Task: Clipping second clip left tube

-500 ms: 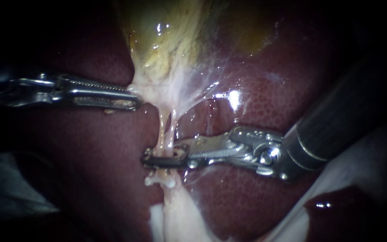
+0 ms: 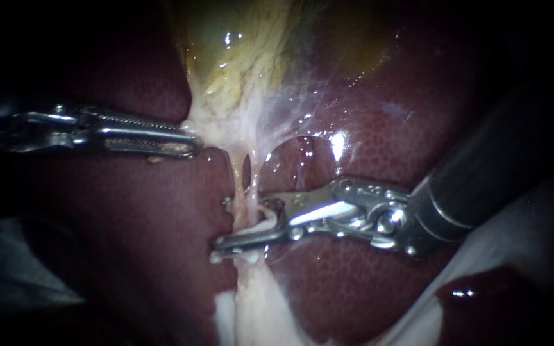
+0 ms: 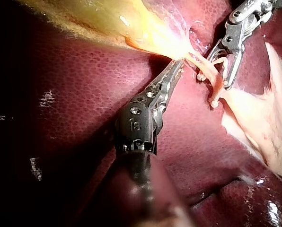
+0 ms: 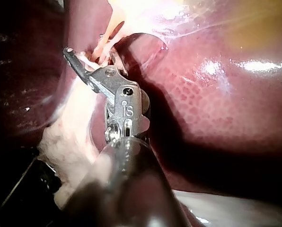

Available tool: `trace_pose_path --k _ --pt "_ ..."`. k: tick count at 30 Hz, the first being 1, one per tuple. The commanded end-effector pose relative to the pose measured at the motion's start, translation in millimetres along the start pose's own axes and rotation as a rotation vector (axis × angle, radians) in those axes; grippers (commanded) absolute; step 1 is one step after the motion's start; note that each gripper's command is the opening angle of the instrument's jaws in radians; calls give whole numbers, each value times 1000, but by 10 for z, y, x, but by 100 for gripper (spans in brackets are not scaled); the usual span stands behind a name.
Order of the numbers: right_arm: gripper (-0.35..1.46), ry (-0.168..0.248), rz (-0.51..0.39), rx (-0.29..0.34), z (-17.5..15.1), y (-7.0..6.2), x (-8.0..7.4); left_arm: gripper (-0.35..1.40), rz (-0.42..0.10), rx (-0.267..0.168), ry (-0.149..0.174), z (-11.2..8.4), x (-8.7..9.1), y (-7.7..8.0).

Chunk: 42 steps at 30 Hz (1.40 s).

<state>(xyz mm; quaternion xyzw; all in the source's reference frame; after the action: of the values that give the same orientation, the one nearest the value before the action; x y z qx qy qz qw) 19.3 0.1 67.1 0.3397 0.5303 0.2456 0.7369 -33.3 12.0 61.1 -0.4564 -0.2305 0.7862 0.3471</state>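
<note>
Endoscopically clearest: right tool [image 2: 222, 223] astride left tube [image 2: 237, 186].

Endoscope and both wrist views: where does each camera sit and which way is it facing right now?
Endoscope view: close to the tissue, facing liver and gallbladder; left instrument enters from the left, right instrument from the right.
Left wrist view: on the left arm, looking along its shaft to jaws shut on the gallbladder.
Right wrist view: on the right arm, looking along its shaft to open jaws around the tube.
Shared: both wrist views show the right instrument at the tube.
</note>
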Motion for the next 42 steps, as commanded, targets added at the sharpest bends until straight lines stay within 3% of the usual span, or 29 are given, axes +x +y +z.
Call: trace_pose_path --k 1,16,42 --pt "50 3 -6 0 -5 0 1 -35 0 -1 0 0 0 0" --pt "50 -1 -11 13 -56 7 -8 -35 2 -4 -1 -2 -2 -7" --pt "50 -6 -11 35 -96 1 -12 -35 2 -4 -1 -3 -3 -8"
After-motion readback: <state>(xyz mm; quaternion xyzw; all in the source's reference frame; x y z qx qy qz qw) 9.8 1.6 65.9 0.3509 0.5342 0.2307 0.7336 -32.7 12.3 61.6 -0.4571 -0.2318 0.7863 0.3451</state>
